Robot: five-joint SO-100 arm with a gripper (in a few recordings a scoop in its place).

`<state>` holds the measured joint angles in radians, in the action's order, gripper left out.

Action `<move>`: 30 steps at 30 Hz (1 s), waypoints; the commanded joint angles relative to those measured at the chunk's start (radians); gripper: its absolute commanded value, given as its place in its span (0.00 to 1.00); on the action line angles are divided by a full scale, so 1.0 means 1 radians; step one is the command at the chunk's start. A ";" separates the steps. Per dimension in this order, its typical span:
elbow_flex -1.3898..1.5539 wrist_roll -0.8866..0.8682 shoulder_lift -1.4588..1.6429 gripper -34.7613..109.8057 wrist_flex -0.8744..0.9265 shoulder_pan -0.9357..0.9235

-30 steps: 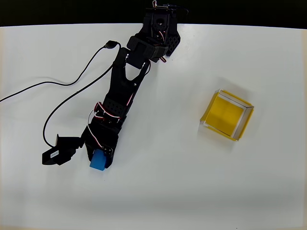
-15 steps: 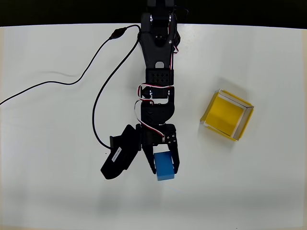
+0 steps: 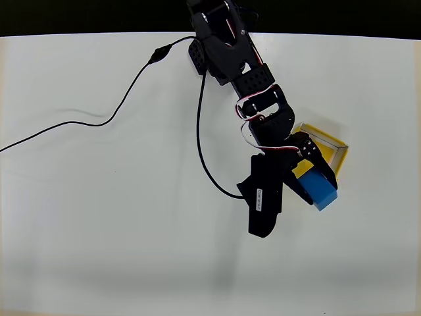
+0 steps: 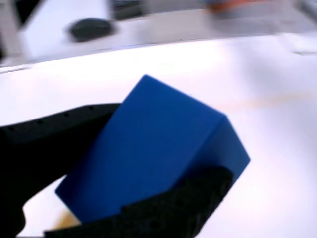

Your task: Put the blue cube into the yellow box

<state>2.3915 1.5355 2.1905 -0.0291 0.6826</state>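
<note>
So in the wrist view the blue cube takes up most of the picture, tilted on a diagonal, and the gripper is pinching it: one black finger runs along its upper-left face and the other wraps under its lower-right edge. Contact on both sides looks solid, no gap anywhere. Behind it there's just bright white table, pretty blurry, with a dark blob up at the far edge that's too smeared to identify.

From overhead, the gripper sits at the end of the black arm, which reaches down from the top edge and angles toward the right. The blue cube pokes out from between the fingers, and it's hanging over the lower part of the yellow box, covering that side of it. Can't really tell how high above the box floor it is from this angle. The box's upper-right corner and pale rim are what's visible past the claw.

A black block on the wrist juts off to the lower left of the gripper. A black cable trails from the arm across the table to the picture's left edge. Plenty of open white table all around the box, and the box is well away from the right and bottom table edges.
</note>
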 commanded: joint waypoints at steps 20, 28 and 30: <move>-0.026 -0.195 -0.087 0.35 0.259 0.127; 0.008 -0.249 -0.144 0.36 0.288 0.133; 0.029 -0.262 -0.155 0.37 0.276 0.137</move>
<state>2.4252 1.2747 2.0064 0.2577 0.7977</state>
